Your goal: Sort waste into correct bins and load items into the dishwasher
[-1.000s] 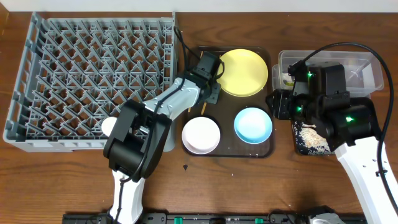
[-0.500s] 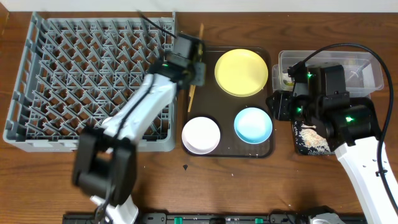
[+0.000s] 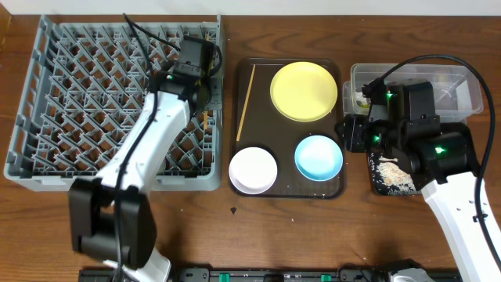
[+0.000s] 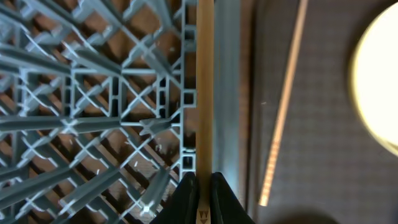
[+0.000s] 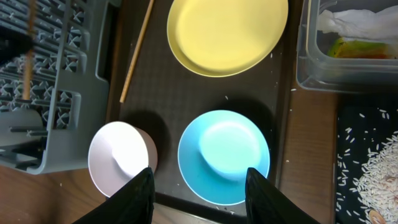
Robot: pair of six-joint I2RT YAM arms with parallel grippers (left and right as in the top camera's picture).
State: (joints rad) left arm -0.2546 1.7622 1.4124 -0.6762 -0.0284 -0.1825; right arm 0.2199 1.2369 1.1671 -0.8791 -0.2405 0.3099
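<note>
The left gripper (image 4: 204, 186) is pinched tight on 1 chopstick (image 4: 204, 81), a thin, straight stick of pale wood. It is held just left of the tray (image 3: 290, 192), over the right rim of the grey rack (image 3: 47, 94) and parallel to the tray's left edge. The loose chopstick (image 3: 245, 92) lies flat on the tray by that left edge, slightly slanted.

Also on the tray are 3 dishes: a round pale-yellow plate (image 3: 304, 91) at the back right, a white bowl (image 3: 253, 169) at the front left and a blue bowl (image 3: 318, 157) at the front right.

The right gripper (image 5: 200, 196) hangs above the tray's right side, its jaws parted and empty.

Right of the tray, a clear tub (image 3: 462, 86) holds a white wrapper (image 5: 354, 22) and a green-and-orange sachet (image 5: 357, 48). A black tray (image 3: 374, 182) carries rice crumbs (image 3: 394, 174).
</note>
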